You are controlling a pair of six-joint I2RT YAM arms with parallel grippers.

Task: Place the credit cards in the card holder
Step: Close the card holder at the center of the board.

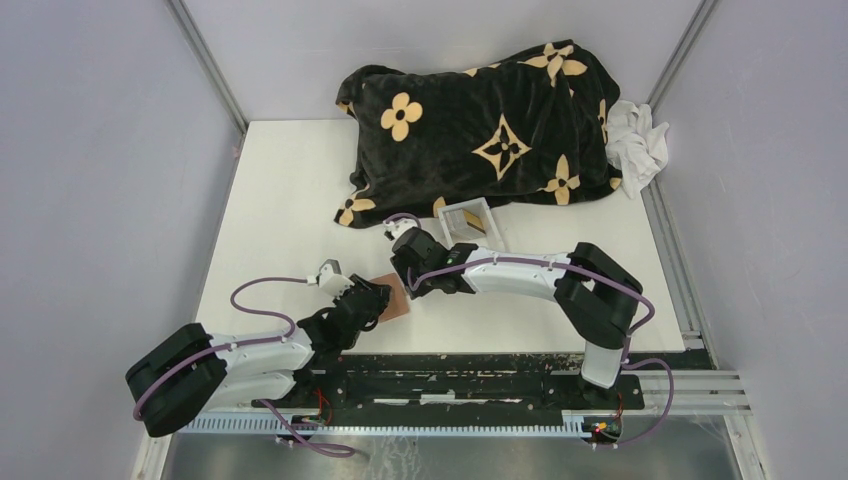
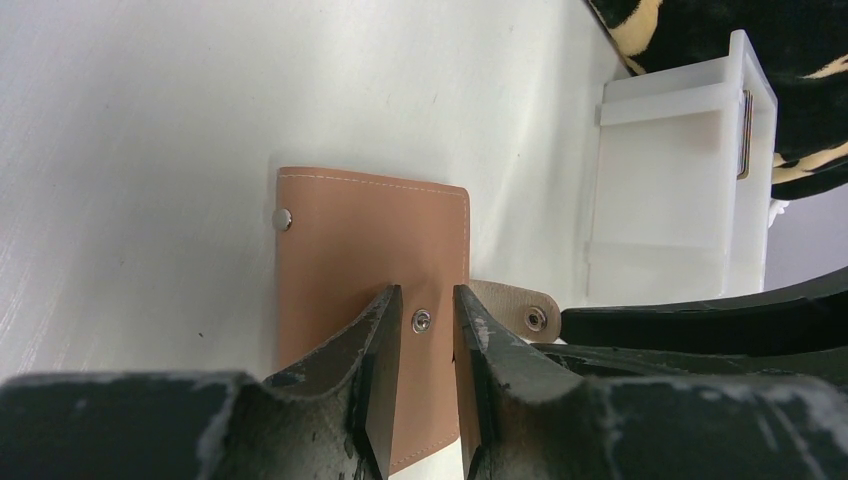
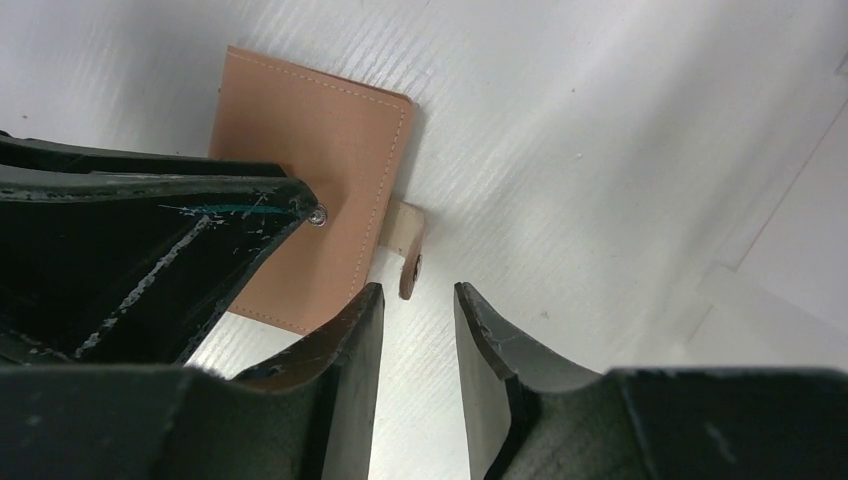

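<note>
Left end effector [image 2: 427, 300] narrowly parted, empty | right end effector [image 3: 419, 295] likewise | card holder [image 2: 370, 240] tan, edge-stitched, unsnapped

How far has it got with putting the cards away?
Early. The card holder lies folded, its strap unsnapped. Both grippers are open at it: left gripper over the stud, right gripper beside the strap. Neither holds a card; the credit cards seem to sit in the clear tray.
</note>
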